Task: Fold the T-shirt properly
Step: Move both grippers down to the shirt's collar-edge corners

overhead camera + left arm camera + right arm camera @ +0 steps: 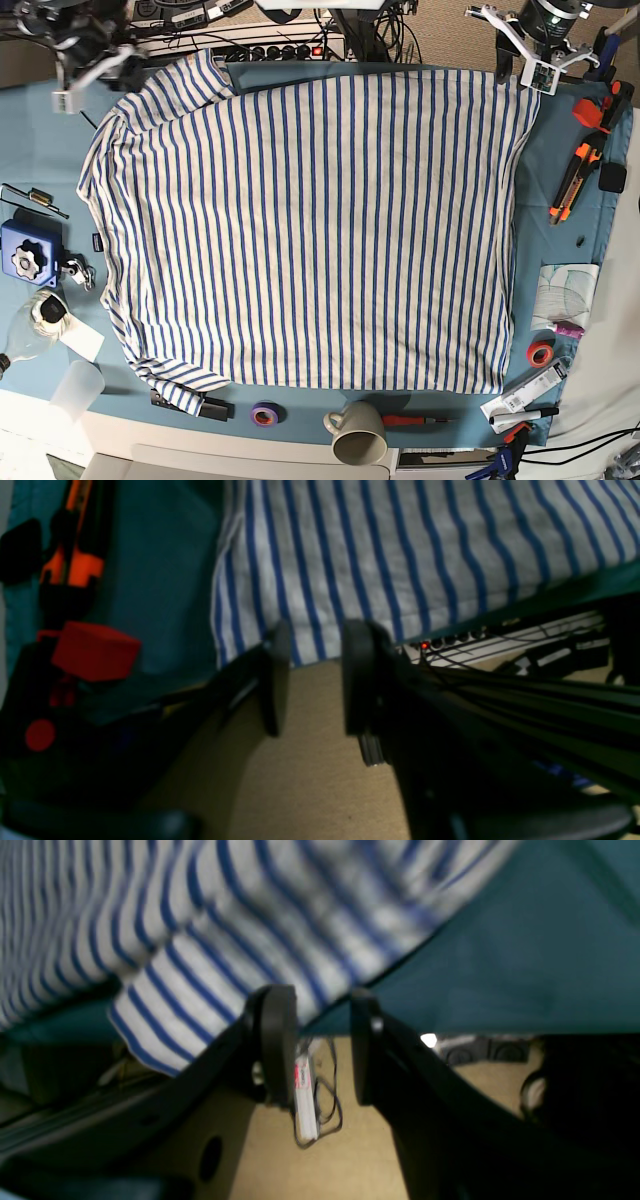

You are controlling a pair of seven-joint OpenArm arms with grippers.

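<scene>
You see the T-shirt (310,230) spread flat across the teal table cloth (575,250); both the left gripper (312,680) and right gripper (315,1040) hang past the T-shirt's far edge over tan floor (310,780), jaws apart, empty.

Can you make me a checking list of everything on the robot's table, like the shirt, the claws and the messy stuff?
Surface: teal table cloth, mostly under the shirt.
Job's things: T-shirt spread flat, not yet folded.
Clutter: mug, purple tape roll, orange tape roll, orange cutter, blue box.
Grippers: left claw open at the shirt's edge, holding nothing; right claw open at the shirt's other far corner.
Cables: power strip and wires behind the table.
Surroundings: tan floor below.
</scene>
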